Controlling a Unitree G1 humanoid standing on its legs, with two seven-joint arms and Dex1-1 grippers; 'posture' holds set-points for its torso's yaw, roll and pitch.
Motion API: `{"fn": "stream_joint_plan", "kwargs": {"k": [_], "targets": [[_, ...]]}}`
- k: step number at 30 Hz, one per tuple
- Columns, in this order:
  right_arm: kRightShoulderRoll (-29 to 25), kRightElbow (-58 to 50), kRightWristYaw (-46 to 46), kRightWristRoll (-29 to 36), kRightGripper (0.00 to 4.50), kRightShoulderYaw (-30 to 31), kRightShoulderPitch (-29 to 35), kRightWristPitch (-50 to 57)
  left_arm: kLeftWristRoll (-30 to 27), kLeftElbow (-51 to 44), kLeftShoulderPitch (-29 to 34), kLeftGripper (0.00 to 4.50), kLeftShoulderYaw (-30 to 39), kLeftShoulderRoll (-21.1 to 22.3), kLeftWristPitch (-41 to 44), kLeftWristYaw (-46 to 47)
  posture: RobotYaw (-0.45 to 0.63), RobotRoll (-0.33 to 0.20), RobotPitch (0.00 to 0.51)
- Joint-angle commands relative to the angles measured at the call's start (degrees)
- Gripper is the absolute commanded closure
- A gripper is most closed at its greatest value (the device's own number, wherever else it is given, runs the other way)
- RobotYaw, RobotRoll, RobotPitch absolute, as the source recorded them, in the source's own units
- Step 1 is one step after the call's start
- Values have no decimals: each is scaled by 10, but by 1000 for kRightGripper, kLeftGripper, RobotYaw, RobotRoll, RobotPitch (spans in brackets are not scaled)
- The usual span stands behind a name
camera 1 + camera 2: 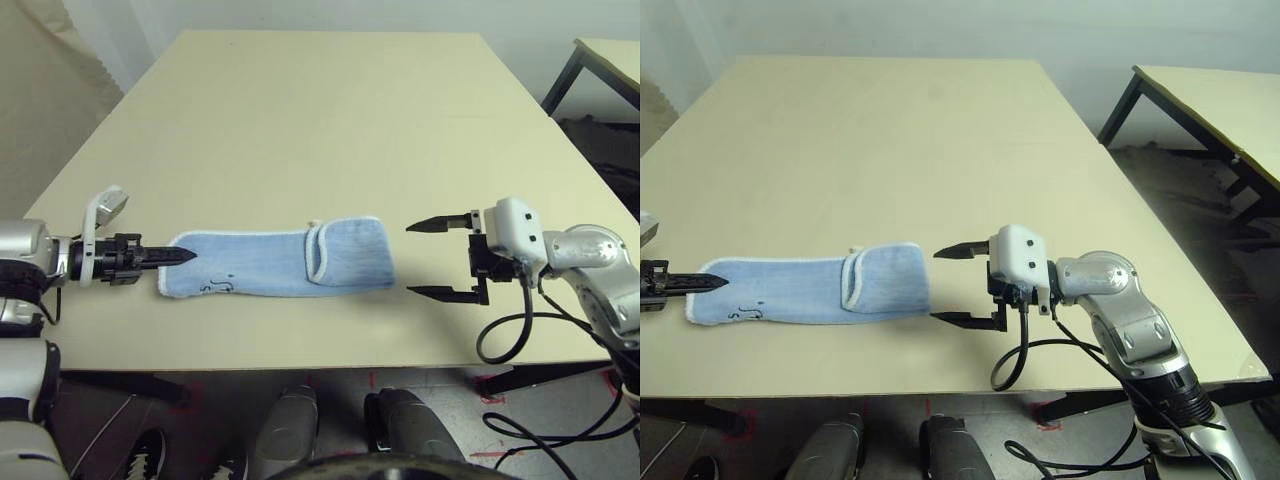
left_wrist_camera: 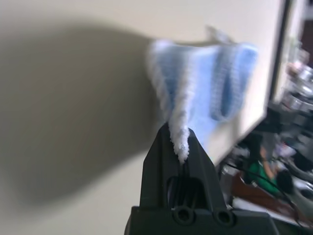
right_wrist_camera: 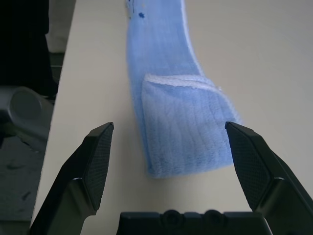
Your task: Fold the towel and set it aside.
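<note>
The light-blue towel (image 1: pixel 275 263) lies as a long strip near the table's front edge, white stitching along its edges. Its right end is folded back over itself (image 3: pixel 183 122). A dark embroidered mark (image 1: pixel 218 284) shows near its left end. My left gripper (image 1: pixel 183 257) is shut on the towel's left edge; the white edging (image 2: pixel 180 131) sits pinched between its fingers. My right gripper (image 1: pixel 432 259) stands open a short way off the towel's folded right end, holding nothing, its fingers (image 3: pixel 98 161) spread wide.
The beige table (image 1: pixel 320 120) stretches bare behind the towel. Its front edge runs just below the towel. A second table (image 1: pixel 1210 95) with black legs stands off to the right. A black cable (image 1: pixel 505 335) hangs from my right wrist.
</note>
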Motion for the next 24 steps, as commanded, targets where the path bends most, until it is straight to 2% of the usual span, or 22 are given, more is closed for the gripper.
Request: {"fn": "stream_joint_plan", "kwargs": {"k": [1, 5, 11, 15, 18, 20, 24], "targets": [[-7, -18, 8, 12, 0, 3, 6, 17, -54, -79, -11, 4462, 38, -36, 78, 32, 45, 0, 95], [-5, -24, 6, 13, 0, 3, 7, 28, -125, -124, -28, 4462, 82, -97, 117, 92, 40, 0, 94], [1, -37, -4, 7, 0, 6, 17, 32, -212, -99, -68, 4462, 146, -218, 117, 230, 39, 0, 92], [2, -39, -11, 4, 0, 4, 19, 32, -192, -75, -90, 4462, 238, -341, 116, 345, 21, 0, 90], [3, -43, -17, 4, 0, 3, 21, 34, -190, -71, -100, 4462, 284, -398, 116, 399, 14, 0, 90], [3, -46, -20, 4, 0, 2, 25, 34, -195, -79, -100, 4462, 290, -427, 117, 424, 14, 0, 90], [1, -48, -23, 3, 0, 1, 28, 33, -194, -92, -95, 4462, 294, -461, 117, 457, -1, 0, 93]]}}
